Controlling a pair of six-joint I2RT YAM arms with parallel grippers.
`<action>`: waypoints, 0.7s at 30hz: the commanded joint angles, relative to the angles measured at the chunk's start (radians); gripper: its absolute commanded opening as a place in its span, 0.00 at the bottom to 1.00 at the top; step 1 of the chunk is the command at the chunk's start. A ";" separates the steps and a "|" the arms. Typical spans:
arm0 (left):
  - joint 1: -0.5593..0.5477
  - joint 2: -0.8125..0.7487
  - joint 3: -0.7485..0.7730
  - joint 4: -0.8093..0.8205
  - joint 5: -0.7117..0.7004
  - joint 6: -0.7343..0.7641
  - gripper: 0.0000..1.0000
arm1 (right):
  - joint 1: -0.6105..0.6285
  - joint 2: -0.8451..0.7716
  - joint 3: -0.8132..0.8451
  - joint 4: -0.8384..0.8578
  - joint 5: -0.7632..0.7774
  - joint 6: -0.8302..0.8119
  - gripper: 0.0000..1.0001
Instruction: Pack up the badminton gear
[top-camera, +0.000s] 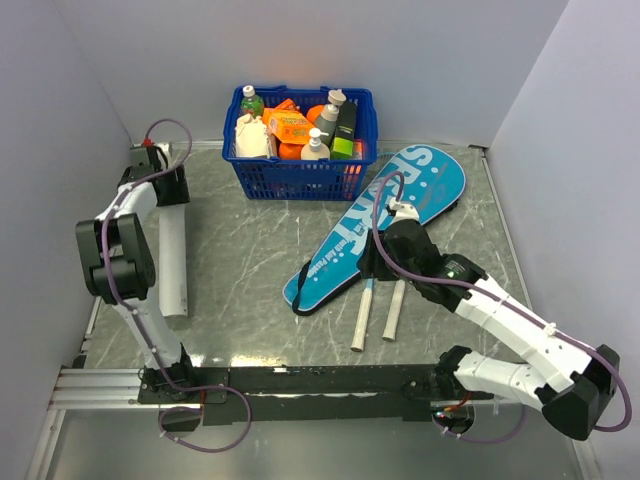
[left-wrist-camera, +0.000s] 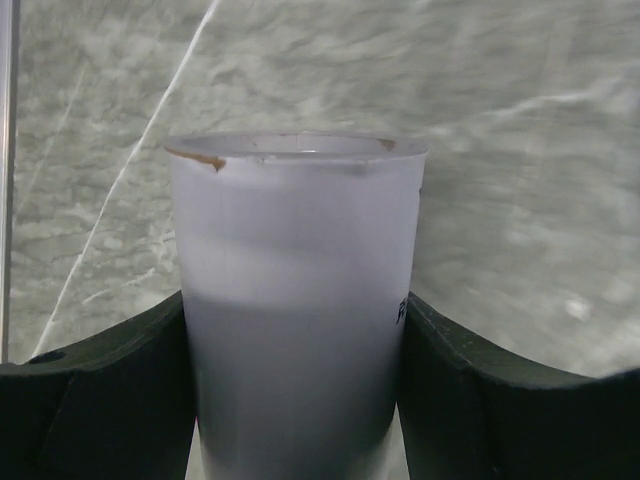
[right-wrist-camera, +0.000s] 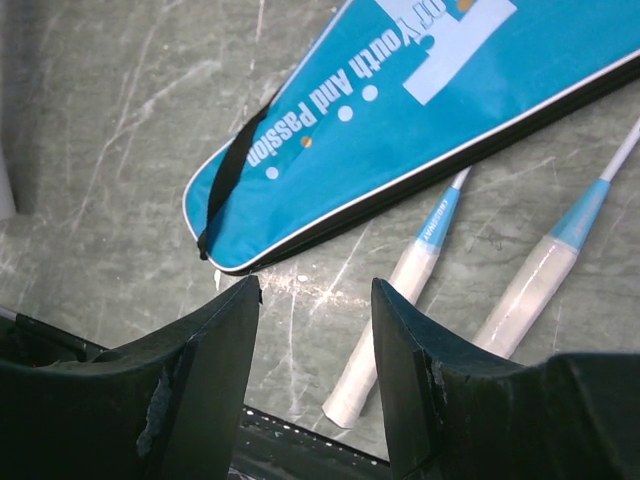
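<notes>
Tube vs left fingers: the left gripper (left-wrist-camera: 300, 385) has the white tube (left-wrist-camera: 300, 260) wedged right between its two dark fingers (left-wrist-camera: 120, 400), one pressed on each side, so it's a proper pinch. The open rim of the tube sticks out past the fingertips.

Where the tube sits: along the left side of the table (top-camera: 250, 300), running from the gripper at the far end back toward the near edge. Can't tell if the whole length rests on the surface.

Left arm pose: elbow folded up high, forearm reaching to the far left, wrist tipped down onto the tube's far end.

Right fingers: the right gripper (right-wrist-camera: 315, 300) is part open with nothing in the gap, just bare table under it.

What's near them: the narrow strap end of the teal case (right-wrist-camera: 420, 100) is just beyond the fingertips. The two rackets (right-wrist-camera: 525, 290) lie side by side next to the case, white handles pointing at the near edge, one handle end close by the right-hand finger.

Right arm pose: stretched from the near right toward the middle, wrist angled down over the case's narrow end.

Background: blue basket (top-camera: 300, 178) of bottles and orange packs at the far edge, just beside the case's wide end.
</notes>
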 joint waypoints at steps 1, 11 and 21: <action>0.030 0.056 0.086 0.053 -0.112 -0.011 0.40 | -0.038 0.011 0.044 -0.006 -0.043 0.003 0.57; 0.048 -0.012 0.090 0.084 -0.005 -0.072 0.96 | -0.083 0.037 0.032 0.004 -0.077 -0.004 0.58; -0.409 -0.307 0.106 -0.052 -0.264 -0.039 0.96 | -0.215 0.048 0.018 -0.016 -0.103 -0.007 0.65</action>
